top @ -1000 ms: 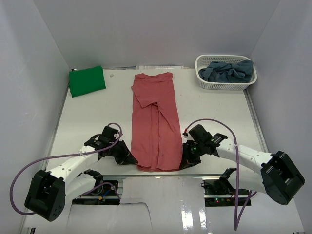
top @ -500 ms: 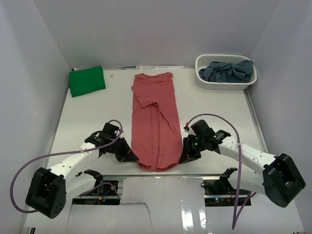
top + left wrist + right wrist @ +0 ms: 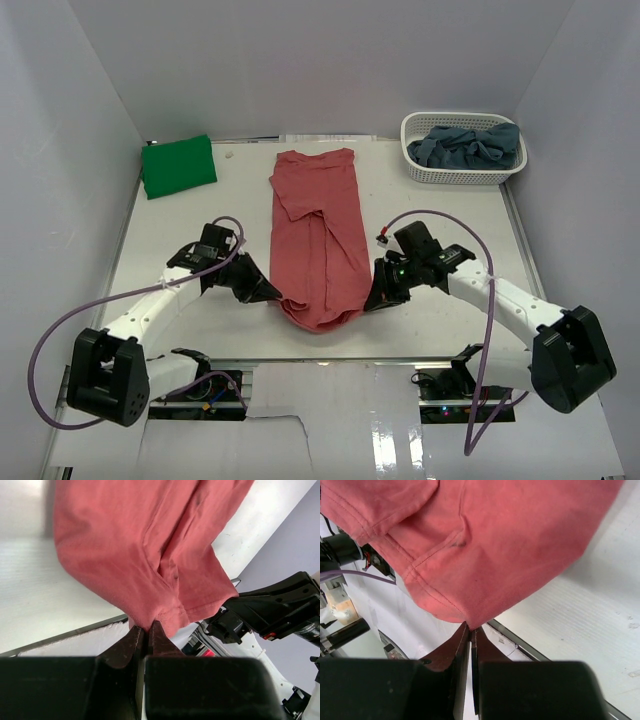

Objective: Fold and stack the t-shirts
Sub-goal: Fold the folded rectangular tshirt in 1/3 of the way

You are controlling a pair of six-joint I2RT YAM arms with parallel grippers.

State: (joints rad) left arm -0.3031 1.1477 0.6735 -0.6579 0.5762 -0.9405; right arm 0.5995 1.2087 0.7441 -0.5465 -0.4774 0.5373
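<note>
So the salmon-red t-shirt (image 3: 320,230) lies in the middle of the worktop (image 3: 180,240) as a long narrow strip, sides and sleeves already tucked in, collar end toward the far edge. Each arm has a bottom corner. The left gripper (image 3: 272,296) is pressed together on the hem corner on its side, and the right gripper (image 3: 372,302) pinches the other. Both wrist views show the cloth caught right at the fingertips, with the near end lifted off the surface. Looks to me like the crosswise fold, hem up toward the collar, is the step in hand. Done so far, I'd say: one bright green t-shirt (image 3: 178,166), folded into a neat rectangle at the far left corner. Left to do: finish the red one, put it on the green, then deal with the dusty grey-blue t-shirts (image 3: 468,143) heaped in the white basket (image 3: 460,177) at the far right corner. Count: one red, one green, one basket, and a grey-blue heap too crumpled to count, though I'd guess more than one.
</note>
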